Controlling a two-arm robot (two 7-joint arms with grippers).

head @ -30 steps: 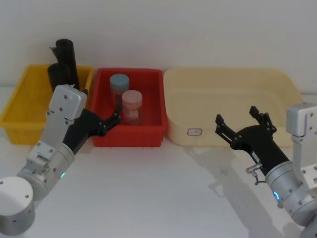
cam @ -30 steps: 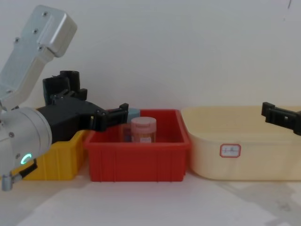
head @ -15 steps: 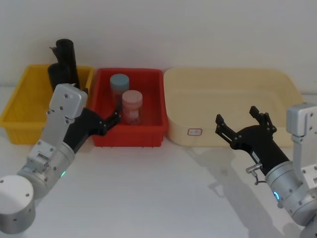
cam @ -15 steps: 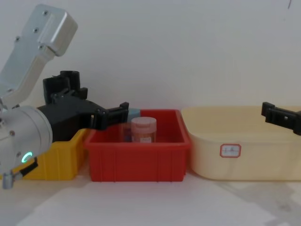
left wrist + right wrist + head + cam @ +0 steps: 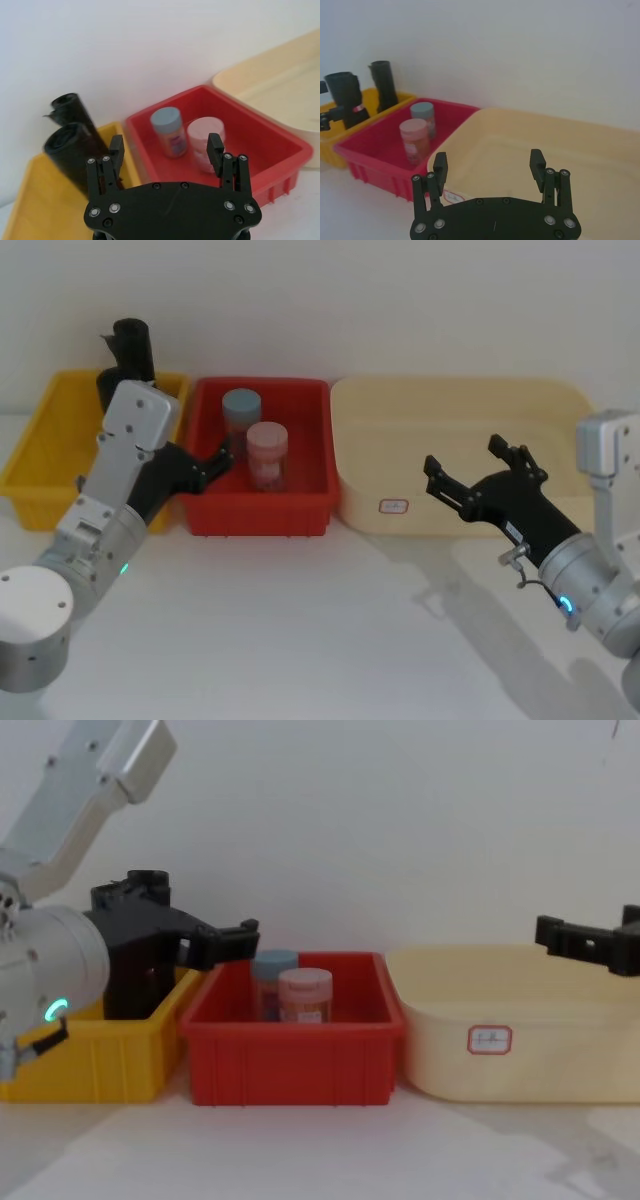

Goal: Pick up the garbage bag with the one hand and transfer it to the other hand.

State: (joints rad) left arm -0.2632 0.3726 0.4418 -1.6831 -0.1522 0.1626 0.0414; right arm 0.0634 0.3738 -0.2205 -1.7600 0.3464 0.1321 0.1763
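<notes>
garbage bag [image 5: 107, 392]: the thick black roll stood on end in the yellow bin [image 5: 30, 475], toward the back and on the side nearer the red bin [image 5: 260, 515]. a slimmer black roll [image 5: 132, 345] stood just behind it against the wall.

my left pincer [image 5: 166, 145], on the arm with the teal ring, hung over the seam between the yellow and red bins. its fingers were spread wide and gripped nothing. in the wrist view the bag sat just beside one finger [image 5: 116, 146]. i could not tell whether they touched.

in the red bin stood a blue-lidded jar [image 5: 240, 410], with a pink-lidded jar [image 5: 266, 452] close in front of it.

my right pincer [image 5: 465, 457] was also spread and empty. it hovered over the front of the cream tub [image 5: 450, 400], well apart from the bag.
</notes>
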